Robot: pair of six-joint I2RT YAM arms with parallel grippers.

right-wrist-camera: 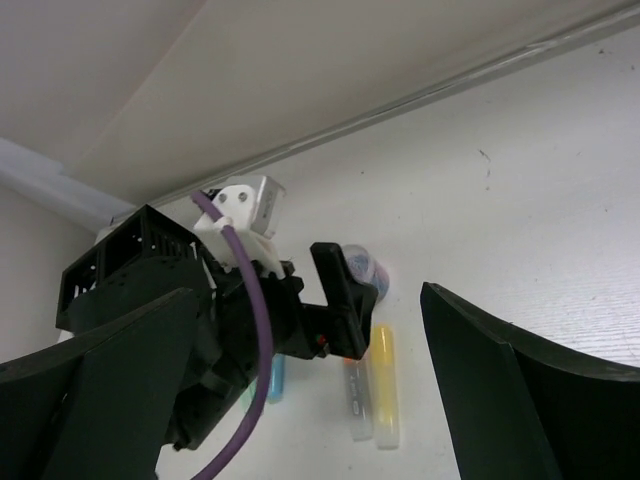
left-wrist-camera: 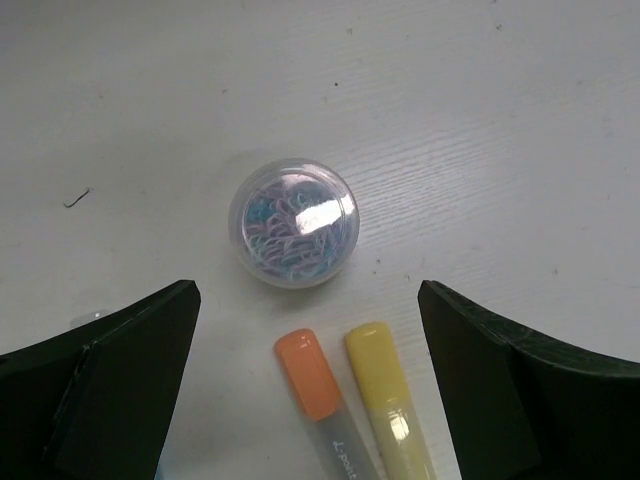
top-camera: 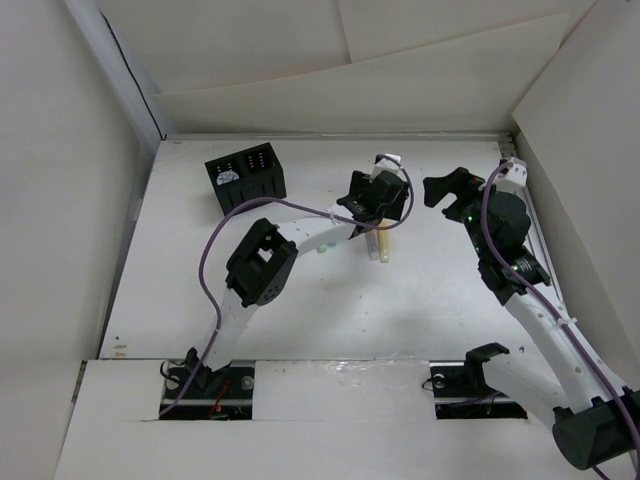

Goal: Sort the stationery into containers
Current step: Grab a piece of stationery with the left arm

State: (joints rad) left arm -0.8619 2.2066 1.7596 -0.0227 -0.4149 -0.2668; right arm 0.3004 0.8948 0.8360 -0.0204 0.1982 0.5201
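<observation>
Poised with left end effector [left-wrist-camera: 308, 300] gaping over side-by-side orange marker [left-wrist-camera: 310, 375] and yellow marker [left-wrist-camera: 377, 375]; risks pinching both, or nudging paper-clip tub [left-wrist-camera: 293, 225] away.

A white table [top-camera: 400, 310] with a faint grain is seen under everything. A black perforated organizer box [top-camera: 245, 178] is set on its far left part. Well apart from it, near the middle, a round clear cup [left-wrist-camera: 294, 225] is placed, with coloured clips visible inside. Just beside it, an orange marker [left-wrist-camera: 318, 395] and a yellow marker [left-wrist-camera: 385, 400] are laid side by side, their ends turned toward the cup. A light blue marker [right-wrist-camera: 275, 380] is laid nearby, partly hidden.
</observation>
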